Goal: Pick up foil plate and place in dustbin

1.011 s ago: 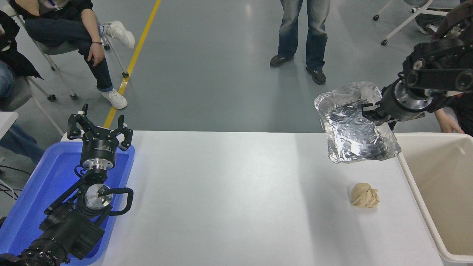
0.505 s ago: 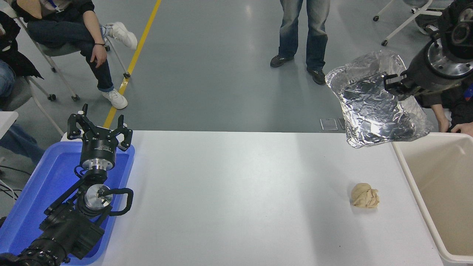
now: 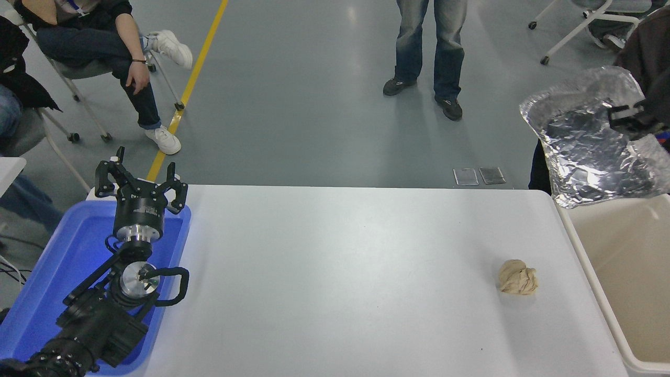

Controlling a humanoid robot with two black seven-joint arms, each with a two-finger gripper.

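- Mostly cut off at the head view's right edge: right gripper (image 3: 624, 119); only its dark fingertips show, pinched on the far rim of the foil plate (image 3: 591, 146). The arm behind them is out of frame.
- Foil plate: held in the air, tilted, its lower edge over the far left corner of the dustbin (image 3: 589, 262). Its right end meets the picture's edge.
- Dustbin: only partly in frame, at the table's right end; the visible inside holds nothing.
- Change since half a second ago: plate and gripper have shifted right, further over the bin's far edge; two small flat objects on the floor beyond the table are now uncovered.
- Paper wad (image 3: 517, 277): tan, crumpled, unmoved on the white table (image 3: 335, 283), near the bin's left wall.
- Left gripper (image 3: 140, 180): parked at lower left, fingers spread, over the blue tray (image 3: 57, 272); the arm hides part of the tray.
- People: seated and standing beyond the table, cropped at the top.
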